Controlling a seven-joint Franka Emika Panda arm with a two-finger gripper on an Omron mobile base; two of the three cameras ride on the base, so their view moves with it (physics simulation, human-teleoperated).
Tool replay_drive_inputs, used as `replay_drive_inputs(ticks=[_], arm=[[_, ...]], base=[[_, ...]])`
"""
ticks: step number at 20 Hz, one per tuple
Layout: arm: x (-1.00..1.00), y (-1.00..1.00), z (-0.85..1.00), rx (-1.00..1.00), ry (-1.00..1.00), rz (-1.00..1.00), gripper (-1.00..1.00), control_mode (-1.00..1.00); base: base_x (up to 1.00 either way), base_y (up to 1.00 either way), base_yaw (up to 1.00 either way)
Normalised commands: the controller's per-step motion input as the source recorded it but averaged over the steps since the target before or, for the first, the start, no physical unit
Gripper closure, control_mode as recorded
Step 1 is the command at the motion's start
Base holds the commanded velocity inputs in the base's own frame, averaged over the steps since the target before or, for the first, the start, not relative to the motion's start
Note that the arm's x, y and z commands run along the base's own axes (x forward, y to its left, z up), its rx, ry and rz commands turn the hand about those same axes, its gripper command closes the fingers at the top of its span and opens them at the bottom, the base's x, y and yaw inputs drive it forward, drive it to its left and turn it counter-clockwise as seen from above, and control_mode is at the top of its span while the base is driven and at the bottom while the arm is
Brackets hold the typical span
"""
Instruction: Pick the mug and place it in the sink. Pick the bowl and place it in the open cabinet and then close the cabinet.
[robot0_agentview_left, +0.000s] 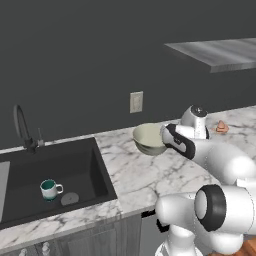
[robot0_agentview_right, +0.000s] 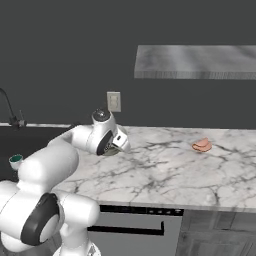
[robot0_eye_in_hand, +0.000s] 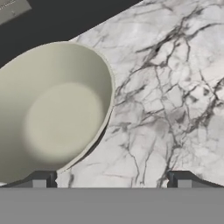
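The mug (robot0_agentview_left: 50, 189) stands upright in the black sink (robot0_agentview_left: 30, 165), beside the round drain; its teal rim also peeks out past my arm (robot0_agentview_right: 16, 161). The large cream-green bowl (robot0_agentview_left: 148, 138) rests on the marble counter right of the sink, near the back wall. My gripper (robot0_eye_in_hand: 111, 180) is open wide just above the bowl (robot0_eye_in_hand: 57, 113). The bowl's right rim runs between the two fingertips, one tip over the bowl's inside and the other over bare counter. Nothing is held. Of the cabinet I see a grey wood-grain underside (robot0_agentview_right: 200, 61) high on the wall; its doors are out of view.
A dark arched faucet (robot0_agentview_left: 22, 127) stands behind the sink. A wall outlet (robot0_agentview_left: 136, 101) sits above the bowl. A small peach-coloured item (robot0_agentview_right: 202, 145) lies on the counter to the right. Bare marble (robot0_agentview_right: 165, 175) stretches between it and the bowl.
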Motion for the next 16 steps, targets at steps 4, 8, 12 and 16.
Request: replay_drive_inputs(ticks=[4, 8, 12, 16], arm=[[0.2, 0.0, -0.21, 0.02, 0.0, 0.0, -1.0, -1.0], [0.16, 0.0, -0.09, 0.0, 0.0, 0.0, -1.0, -1.0], [0.14, 0.0, -0.06, 0.0, 0.0, 0.0, -1.0, -1.0], [0.11, 0.01, -0.12, 0.0, 0.0, 0.0, -1.0, -1.0]], base=[[0.0, 0.0, 0.0], [0.0, 0.0, 0.0], [0.0, 0.0, 0.0], [0.0, 0.0, 0.0]])
